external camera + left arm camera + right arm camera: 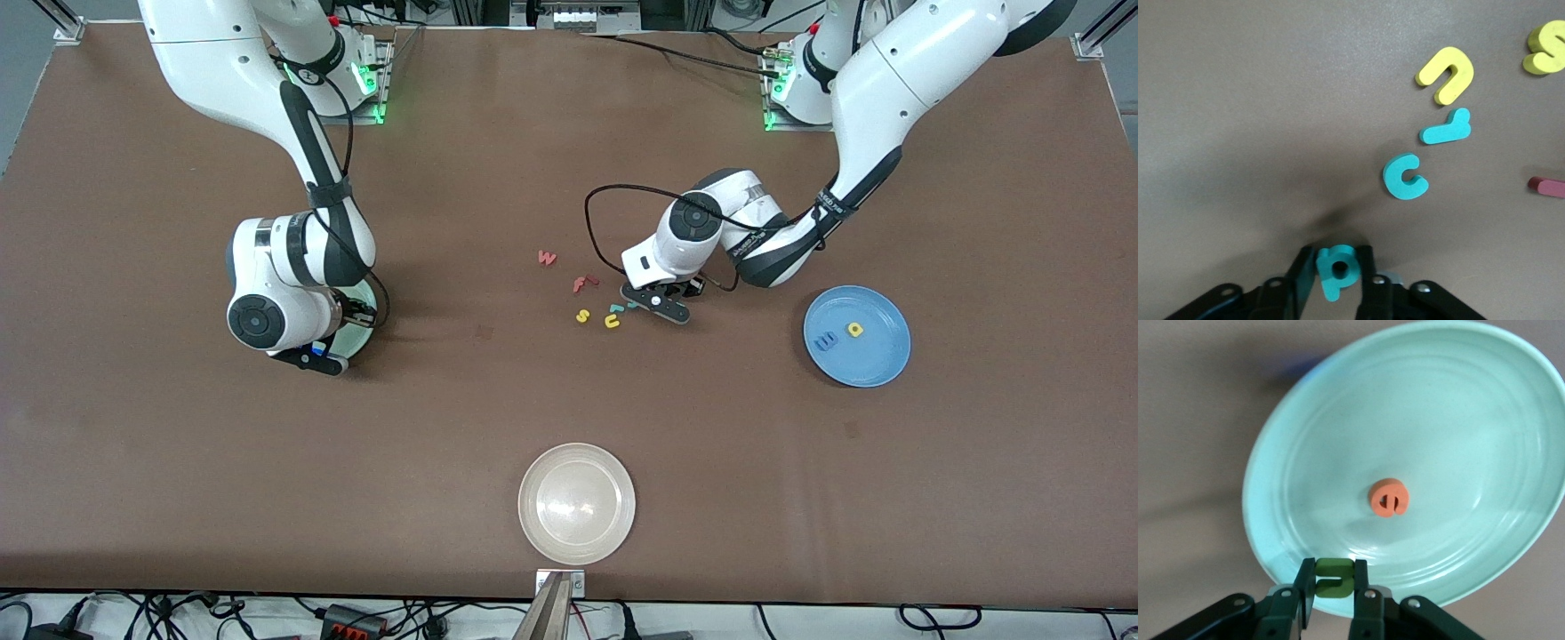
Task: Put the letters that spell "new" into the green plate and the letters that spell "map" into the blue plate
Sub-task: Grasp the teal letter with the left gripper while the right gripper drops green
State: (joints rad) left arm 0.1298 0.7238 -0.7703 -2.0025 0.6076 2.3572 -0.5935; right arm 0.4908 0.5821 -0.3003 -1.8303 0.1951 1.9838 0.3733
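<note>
A whitish-beige round plate (577, 503) sits nearest as the left gripper (1337, 270) pinches a teal foam p (1335, 269) and the right gripper (1333, 581) clamps a dark green foam n (1333, 578) over the round pale mint-green plate (1458, 407).

The big brown table (569, 427) holds a green plate (363, 327), a blue plate (876, 364) and a beige plate (577, 503). Little letters (582, 293) lie on it near the middle.

Beside the round mid-blue plate (857, 336), toward the right arm's end of the table, loose foam pieces each form one readable character: a pinkish-red w (547, 258), a red f (582, 284), a yellow s (582, 316), a yellow u (612, 322) and a teal c (1405, 177). No printed label or brand can be read.
</note>
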